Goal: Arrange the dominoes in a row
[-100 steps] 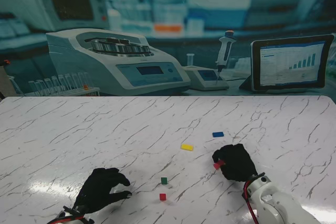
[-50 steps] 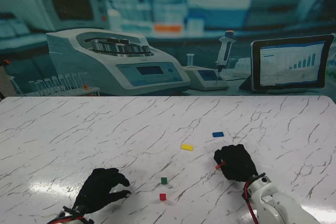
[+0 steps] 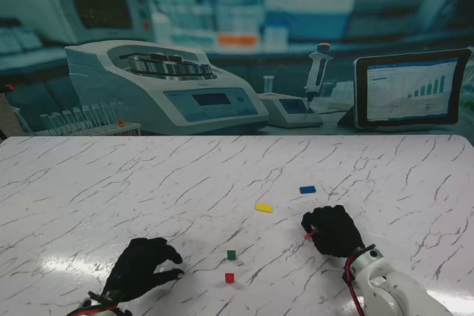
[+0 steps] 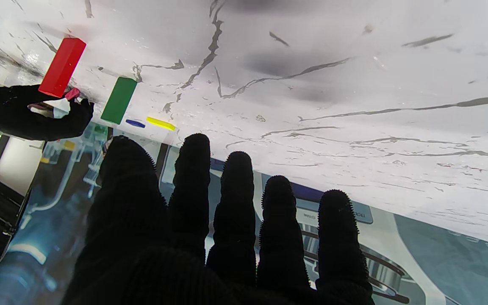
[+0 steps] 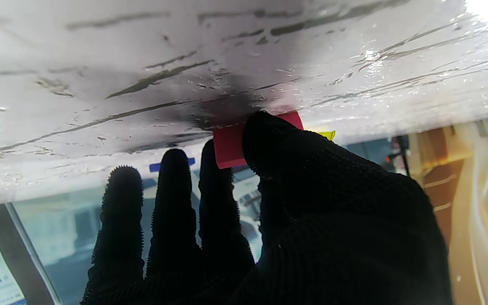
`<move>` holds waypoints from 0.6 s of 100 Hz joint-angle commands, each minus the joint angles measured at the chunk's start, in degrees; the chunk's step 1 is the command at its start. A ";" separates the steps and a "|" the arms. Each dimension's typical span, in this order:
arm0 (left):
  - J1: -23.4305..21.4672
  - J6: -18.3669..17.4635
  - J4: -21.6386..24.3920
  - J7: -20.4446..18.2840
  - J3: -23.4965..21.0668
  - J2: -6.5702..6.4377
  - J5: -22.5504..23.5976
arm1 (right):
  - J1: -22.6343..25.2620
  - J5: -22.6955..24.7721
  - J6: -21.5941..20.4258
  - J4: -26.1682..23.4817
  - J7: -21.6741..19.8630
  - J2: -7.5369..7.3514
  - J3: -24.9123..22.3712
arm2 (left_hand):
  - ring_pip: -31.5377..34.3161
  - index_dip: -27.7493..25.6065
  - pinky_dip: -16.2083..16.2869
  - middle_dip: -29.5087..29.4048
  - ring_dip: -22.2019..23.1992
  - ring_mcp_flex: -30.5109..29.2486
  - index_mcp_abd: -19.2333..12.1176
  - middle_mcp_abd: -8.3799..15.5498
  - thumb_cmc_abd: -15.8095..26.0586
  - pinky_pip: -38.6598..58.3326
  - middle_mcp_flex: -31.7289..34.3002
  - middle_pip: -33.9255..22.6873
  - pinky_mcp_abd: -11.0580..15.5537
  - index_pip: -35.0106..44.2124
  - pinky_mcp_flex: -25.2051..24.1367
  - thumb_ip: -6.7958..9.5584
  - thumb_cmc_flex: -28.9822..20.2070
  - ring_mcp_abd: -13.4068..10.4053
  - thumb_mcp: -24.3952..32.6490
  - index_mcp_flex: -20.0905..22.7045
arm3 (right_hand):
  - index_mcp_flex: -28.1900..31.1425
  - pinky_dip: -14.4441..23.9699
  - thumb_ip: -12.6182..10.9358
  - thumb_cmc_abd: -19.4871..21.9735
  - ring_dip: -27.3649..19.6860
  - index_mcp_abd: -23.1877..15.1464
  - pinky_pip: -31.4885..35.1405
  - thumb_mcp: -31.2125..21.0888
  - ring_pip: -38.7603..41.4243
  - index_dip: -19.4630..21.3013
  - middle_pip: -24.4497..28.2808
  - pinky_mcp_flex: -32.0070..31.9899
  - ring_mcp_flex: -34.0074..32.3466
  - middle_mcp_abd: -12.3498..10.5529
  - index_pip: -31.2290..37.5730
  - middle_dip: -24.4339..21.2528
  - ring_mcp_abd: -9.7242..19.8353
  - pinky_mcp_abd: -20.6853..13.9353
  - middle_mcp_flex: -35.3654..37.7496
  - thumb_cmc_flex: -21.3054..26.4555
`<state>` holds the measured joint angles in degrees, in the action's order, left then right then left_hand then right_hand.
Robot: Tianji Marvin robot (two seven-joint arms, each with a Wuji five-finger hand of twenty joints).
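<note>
Five dominoes show, and going left to right you have the left hand [image 3: 141, 268] resting empty with fingers apart, a red block [image 3: 229, 277] and green block [image 3: 232, 254] standing upright near me, a yellow one [image 3: 264, 207] and blue one [image 3: 307, 189] lying flat farther off, then the right hand [image 3: 333, 229] pinched on a pink-red domino [image 3: 308, 234]. These look light, stiff and easily toppled, so hold the broad faces. The right wrist view shows thumb [image 5: 269, 140] and finger pinching the piece at the table [image 5: 100, 63].

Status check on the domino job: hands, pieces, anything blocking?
Right hand shut on pink domino. Left hand open, holding nothing. Red and green dominoes upright; yellow, blue flat. Nothing blocking.
</note>
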<state>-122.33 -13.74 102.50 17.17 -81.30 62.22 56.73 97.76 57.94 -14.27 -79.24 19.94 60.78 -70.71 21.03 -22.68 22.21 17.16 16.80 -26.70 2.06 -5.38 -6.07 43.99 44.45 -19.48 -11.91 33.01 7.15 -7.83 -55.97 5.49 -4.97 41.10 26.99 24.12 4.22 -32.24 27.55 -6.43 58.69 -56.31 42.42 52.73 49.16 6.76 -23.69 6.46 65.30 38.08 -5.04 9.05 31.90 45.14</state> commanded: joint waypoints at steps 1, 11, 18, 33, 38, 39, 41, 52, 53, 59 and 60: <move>-0.47 -1.08 0.18 -0.61 0.03 0.21 -0.17 | 0.73 -0.21 -0.09 -0.06 -0.84 0.34 0.36 | 0.92 0.36 0.94 0.78 0.50 -1.36 -1.82 1.40 0.26 1.25 1.95 -0.95 -0.14 0.68 -0.18 -1.44 -1.29 -1.62 -1.49 0.24 | -1.91 -0.57 1.41 -2.05 0.96 0.27 0.90 1.94 -0.40 -0.98 -0.73 -0.64 -0.06 0.81 -0.75 -0.57 -1.18 3.51 -1.17 2.00; -0.51 -1.12 0.18 -0.55 -0.03 0.23 -0.17 | 0.67 -0.75 -0.11 -0.30 -1.69 0.37 0.34 | 0.91 0.34 0.94 0.81 0.52 -1.41 -1.71 1.38 0.35 1.26 1.97 -0.97 -0.19 0.71 -0.22 -1.27 -0.77 -1.51 -1.41 0.27 | -1.96 -0.61 1.31 -1.94 1.09 0.36 0.78 1.94 -0.35 -1.66 -0.94 -0.74 -0.47 0.97 -1.72 -0.85 -1.33 3.70 -0.63 1.99; -0.55 -1.14 0.19 -0.56 -0.08 0.23 -0.20 | 0.62 -0.83 -0.27 -0.36 -2.24 0.31 0.33 | 0.87 0.31 0.97 0.82 0.55 -1.39 -1.62 1.43 0.31 1.30 1.93 -0.96 -0.31 0.69 -0.25 -1.11 -0.32 -1.56 -1.33 0.25 | -1.24 -0.62 1.18 -2.13 1.25 0.13 0.76 1.89 -0.39 -2.94 -0.99 -0.73 -0.57 0.76 -3.26 -0.94 -1.18 3.70 -0.40 1.69; -0.59 -1.27 0.15 -0.47 -0.12 0.23 -0.18 | 0.65 -1.07 -0.57 -0.43 -3.59 0.18 0.22 | 0.81 0.24 1.01 0.85 0.59 -1.37 -1.58 1.48 0.27 1.39 1.95 -0.95 -0.32 0.61 -0.23 -0.80 0.44 -1.50 -1.09 0.24 | 1.18 -0.65 0.94 -2.25 1.48 0.61 0.56 1.77 -0.72 -6.47 -1.50 -0.89 -0.99 0.41 -6.45 -1.40 -0.75 3.66 0.37 1.00; -0.60 -1.34 0.14 -0.47 -0.15 0.24 -0.19 | 0.61 -1.24 -0.61 -0.33 -3.70 0.19 0.24 | 0.86 0.19 1.01 0.87 0.63 -1.49 -1.51 1.47 0.35 1.39 1.96 -0.96 -0.32 0.61 -0.27 -0.70 0.75 -1.56 -1.00 0.26 | 1.88 -0.66 0.85 -2.31 1.56 0.72 0.44 1.79 -0.79 -7.62 -1.77 -1.02 -1.19 0.22 -7.31 -1.61 -0.65 3.76 0.92 0.85; -0.60 -1.36 0.14 -0.47 -0.15 0.24 -0.19 | 0.62 -1.29 -0.62 -0.32 -3.73 0.20 0.24 | 0.87 0.18 1.01 0.87 0.64 -1.52 -1.50 1.49 0.37 1.39 1.97 -0.97 -0.32 0.60 -0.27 -0.68 0.80 -1.60 -0.98 0.24 | 2.02 -0.66 0.85 -2.25 1.59 0.76 0.43 1.81 -0.73 -7.81 -1.80 -1.02 -1.37 0.20 -7.44 -1.64 -0.65 3.76 1.07 0.80; -0.60 -1.38 0.14 -0.46 -0.16 0.24 -0.19 | 0.64 -1.37 -0.63 -0.34 -3.78 0.20 0.22 | 0.85 0.17 1.01 0.87 0.63 -1.47 -1.50 1.48 0.39 1.38 1.95 -0.96 -0.33 0.61 -0.28 -0.66 0.88 -1.58 -0.98 0.26 | 2.33 -0.65 0.83 -2.12 1.63 0.87 0.41 1.93 -0.73 -8.36 -1.96 -1.02 -1.49 0.27 -7.83 -1.75 -0.64 3.77 1.35 0.64; -0.60 -1.45 0.10 -0.48 -0.17 0.23 -0.18 | 0.77 -1.70 -0.76 -0.54 -4.28 0.22 0.05 | 0.83 0.08 1.02 0.90 0.68 -1.45 -1.41 1.44 0.52 1.40 1.98 -0.96 -0.41 0.57 -0.32 -0.45 1.51 -1.48 -0.81 0.27 | 4.27 -0.65 0.78 -1.92 1.74 1.27 0.25 2.69 -0.79 -10.82 -2.33 -1.13 -1.98 -0.06 -9.47 -1.99 -0.58 3.79 2.05 -0.46; -0.60 -1.45 0.10 -0.49 -0.18 0.23 -0.18 | 0.78 -1.73 -0.79 -0.55 -4.33 0.22 0.04 | 0.83 0.08 1.02 0.89 0.68 -1.46 -1.44 1.48 0.51 1.40 1.94 -0.94 -0.40 0.56 -0.33 -0.44 1.55 -1.46 -0.79 0.26 | 4.53 -0.65 0.76 -1.91 1.75 1.28 0.23 2.75 -0.81 -11.05 -2.46 -1.14 -1.99 -0.15 -9.60 -2.10 -0.58 3.79 2.22 -0.49; -0.62 -1.46 0.10 -0.54 -0.20 0.23 -0.22 | 0.81 -1.87 -0.98 -0.66 -4.65 0.20 -0.05 | 0.83 0.03 1.03 0.91 0.70 -1.49 -1.40 1.42 0.55 1.43 1.97 -0.95 -0.41 0.53 -0.29 -0.31 1.96 -1.43 -0.71 0.28 | 6.23 -0.66 0.67 -1.75 1.82 0.82 -0.09 3.19 -0.86 -12.09 -2.82 -1.39 -2.19 -0.35 -10.06 -2.38 -0.58 4.04 2.56 -1.05; -0.62 -1.47 0.10 -0.54 -0.20 0.23 -0.23 | 0.81 -1.88 -1.01 -0.66 -4.68 0.20 -0.06 | 0.83 0.03 1.03 0.91 0.70 -1.49 -1.40 1.42 0.55 1.43 1.97 -0.95 -0.41 0.53 -0.29 -0.31 1.96 -1.43 -0.71 0.28 | 6.38 -0.66 0.66 -1.76 1.83 0.84 -0.12 3.25 -0.87 -12.25 -2.91 -1.39 -2.19 -0.37 -10.16 -2.44 -0.58 4.05 2.54 -1.16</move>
<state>-122.48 -13.82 102.55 17.24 -81.55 62.22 56.76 97.64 56.10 -14.88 -80.41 16.01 60.70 -71.14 21.03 -22.68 22.21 17.16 16.80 -26.71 2.06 -5.27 -6.07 43.99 44.46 -19.48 -11.91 33.02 7.15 -7.83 -54.77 5.48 -5.05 41.10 31.83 24.06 4.21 -32.21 28.45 -5.03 58.66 -54.97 41.83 41.94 47.36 6.28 -23.74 6.42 55.86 36.56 -5.05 9.05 32.58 45.58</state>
